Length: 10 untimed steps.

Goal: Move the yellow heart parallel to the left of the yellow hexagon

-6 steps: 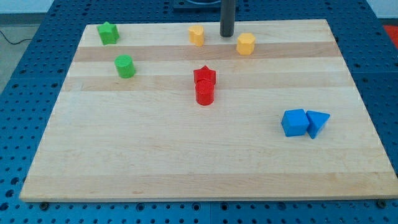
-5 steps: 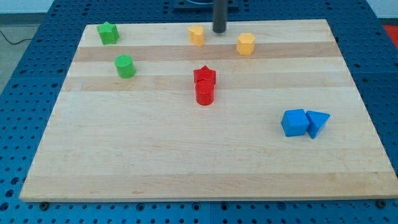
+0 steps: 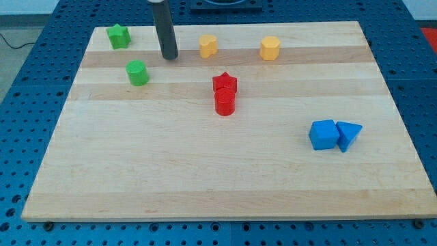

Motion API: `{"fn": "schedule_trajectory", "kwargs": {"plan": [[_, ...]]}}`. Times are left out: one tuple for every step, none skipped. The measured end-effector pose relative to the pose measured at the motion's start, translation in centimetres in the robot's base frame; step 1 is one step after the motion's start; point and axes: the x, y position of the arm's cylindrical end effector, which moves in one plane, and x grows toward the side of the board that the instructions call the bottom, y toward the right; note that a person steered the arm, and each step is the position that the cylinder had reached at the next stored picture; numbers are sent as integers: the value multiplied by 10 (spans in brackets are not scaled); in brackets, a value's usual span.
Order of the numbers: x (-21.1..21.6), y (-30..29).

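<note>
right of my tip (image 3: pixel 169 57), yellow heart (image 3: pixel 208 46)

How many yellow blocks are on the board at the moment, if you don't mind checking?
2. The yellow heart sits near the view's top, right of my tip; the yellow hexagon is further right, roughly level. None appears hidden.

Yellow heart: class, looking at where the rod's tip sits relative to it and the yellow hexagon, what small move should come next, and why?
Probably none on the heart, just a slight retreat. The yellow heart already lies to the view's left of the yellow hexagon at about the same height. My tip sits apart on the heart's left, so pushing rightward would only close their gap.
</note>
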Motion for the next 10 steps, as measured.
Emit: {"fn": "schedule_trajectory", "kwargs": {"plan": [[-38, 10], [-48, 33], [-5, 49], [46, 70], [42, 68], [9, 40], [-5, 25], [-29, 34], [-24, 68], [19, 81]]}}
